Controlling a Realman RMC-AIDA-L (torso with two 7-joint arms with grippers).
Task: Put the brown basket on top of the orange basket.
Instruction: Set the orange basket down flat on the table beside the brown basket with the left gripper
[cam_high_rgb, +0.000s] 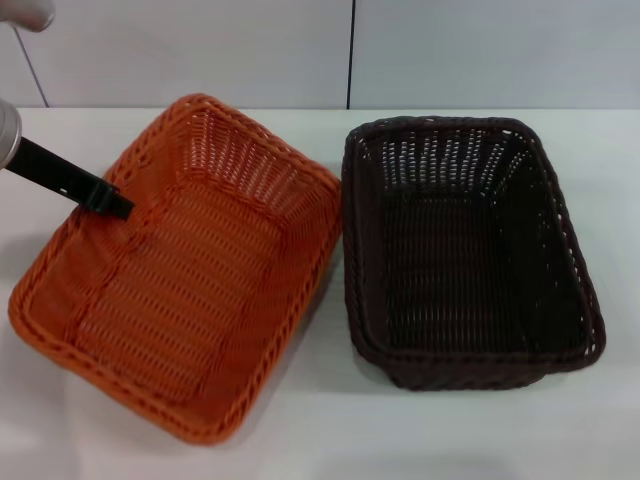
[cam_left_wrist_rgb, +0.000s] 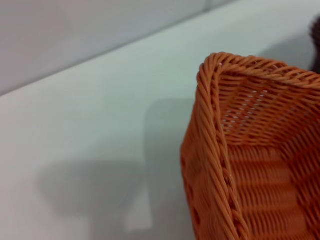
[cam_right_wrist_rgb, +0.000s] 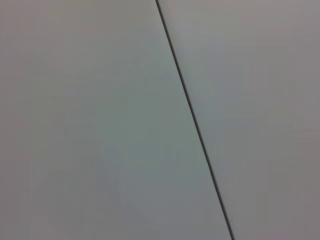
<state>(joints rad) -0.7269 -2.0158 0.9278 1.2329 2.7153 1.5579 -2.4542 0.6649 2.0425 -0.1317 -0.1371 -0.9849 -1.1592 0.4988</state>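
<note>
While both baskets sit apart on the white table (cam_high_rgb: 300, 440), the stacking has not begun: the orange basket (cam_high_rgb: 180, 270) lies at about nine o'clock of the tabletop, turned askew, and the brown basket (cam_high_rgb: 465, 250) rests just beside it at three o'clock, squarer to the table edge, their near rims almost touching. From ten o'clock the left gripper (cam_high_rgb: 110, 198) reaches in over the orange basket's rim, its dark finger tip set against the woven wall — whether it is parted or closed I cannot tell. No right gripper appears in the head view; its wrist camera faces only a plain panel with a dark seam (cam_right_wrist_rgb: 195, 125). To do this step well, I judge the brown basket wants a grip on the braided rim of a long side, a level lift clear of the orange rim, then a turn to match the orange basket's skew before lowering — otherwise the sloping sides may catch and sit crooked.
</note>
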